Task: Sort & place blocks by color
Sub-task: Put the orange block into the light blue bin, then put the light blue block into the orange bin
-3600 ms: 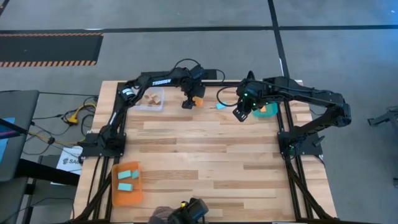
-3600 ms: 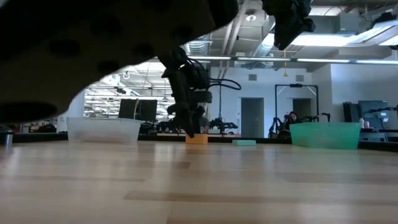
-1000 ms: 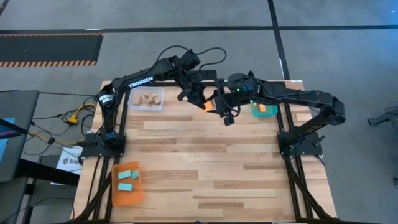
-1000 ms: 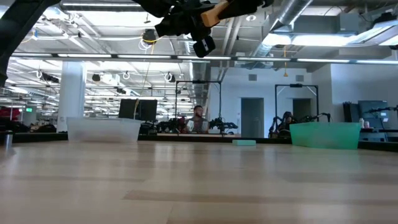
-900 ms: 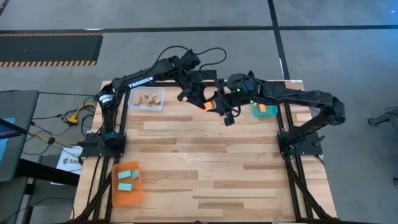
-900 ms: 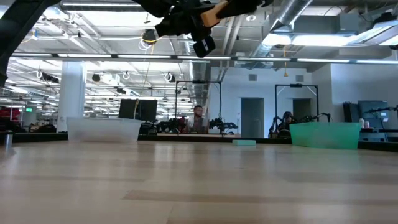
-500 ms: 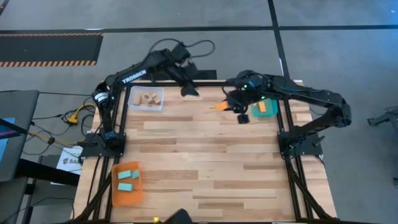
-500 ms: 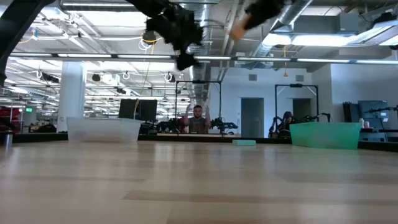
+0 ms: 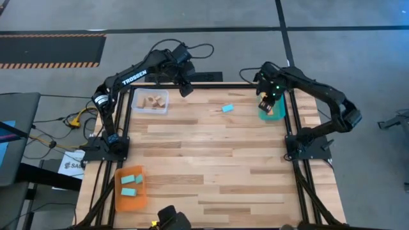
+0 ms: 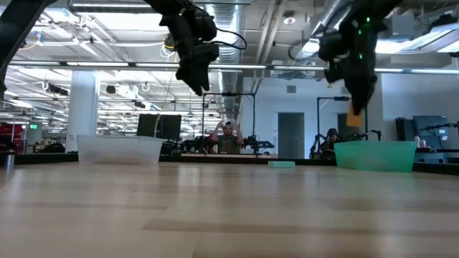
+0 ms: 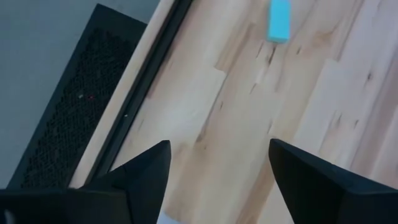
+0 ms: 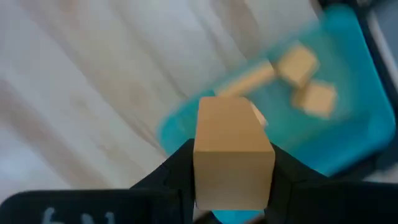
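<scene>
Your high view looks straight down on the whole bench point(image 9: 204, 153), while your low view sits at bench-top level, facing across it into the room. Each wrist view peers closely past its own fingers; left wrist and high view share the light blue block point(image 11: 279, 20).

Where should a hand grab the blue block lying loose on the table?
Across its two long sides, coming straight down. The blue block lies flat on bare wood of the table, slightly askew to the planks, with nothing touching it, so the fingers would need to turn to match its angle. The left hand is open and looks nearer; the right hand holds a wooden block over the teal tray.
</scene>
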You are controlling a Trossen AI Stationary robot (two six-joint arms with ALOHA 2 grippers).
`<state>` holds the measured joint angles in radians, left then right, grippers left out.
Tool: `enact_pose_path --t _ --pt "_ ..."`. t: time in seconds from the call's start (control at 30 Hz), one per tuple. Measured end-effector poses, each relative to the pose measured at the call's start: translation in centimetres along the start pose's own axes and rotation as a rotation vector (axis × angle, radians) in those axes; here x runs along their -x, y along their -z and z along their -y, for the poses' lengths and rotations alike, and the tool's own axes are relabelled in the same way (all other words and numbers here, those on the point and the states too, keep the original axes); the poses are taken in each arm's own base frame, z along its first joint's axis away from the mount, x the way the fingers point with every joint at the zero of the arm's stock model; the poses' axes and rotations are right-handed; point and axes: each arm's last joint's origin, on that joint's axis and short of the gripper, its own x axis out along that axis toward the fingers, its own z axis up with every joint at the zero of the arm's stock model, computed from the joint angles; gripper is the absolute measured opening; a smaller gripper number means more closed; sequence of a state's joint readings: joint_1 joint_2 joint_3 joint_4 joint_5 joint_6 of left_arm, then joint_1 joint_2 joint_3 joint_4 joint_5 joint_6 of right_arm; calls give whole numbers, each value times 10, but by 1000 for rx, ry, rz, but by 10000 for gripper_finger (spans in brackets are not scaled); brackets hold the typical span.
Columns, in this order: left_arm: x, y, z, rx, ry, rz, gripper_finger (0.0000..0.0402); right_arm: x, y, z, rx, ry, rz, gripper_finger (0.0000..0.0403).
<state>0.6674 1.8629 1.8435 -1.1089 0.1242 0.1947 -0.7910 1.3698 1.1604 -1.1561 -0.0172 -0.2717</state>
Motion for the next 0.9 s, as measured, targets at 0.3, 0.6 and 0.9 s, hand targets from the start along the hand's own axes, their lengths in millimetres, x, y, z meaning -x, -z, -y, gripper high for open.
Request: enact_pose_path --t 0.3,0.6,0.9 --pt "0 0 2 -16 3 0 245 -14 20 44 -403 222 -115 131" --pt "0 -1 3 -15 31 5 245 -14 18 47 -468 229 -77 141" --pt "-1 3 4 -27 47 -32 245 -14 18 48 -476 231 -75 222"
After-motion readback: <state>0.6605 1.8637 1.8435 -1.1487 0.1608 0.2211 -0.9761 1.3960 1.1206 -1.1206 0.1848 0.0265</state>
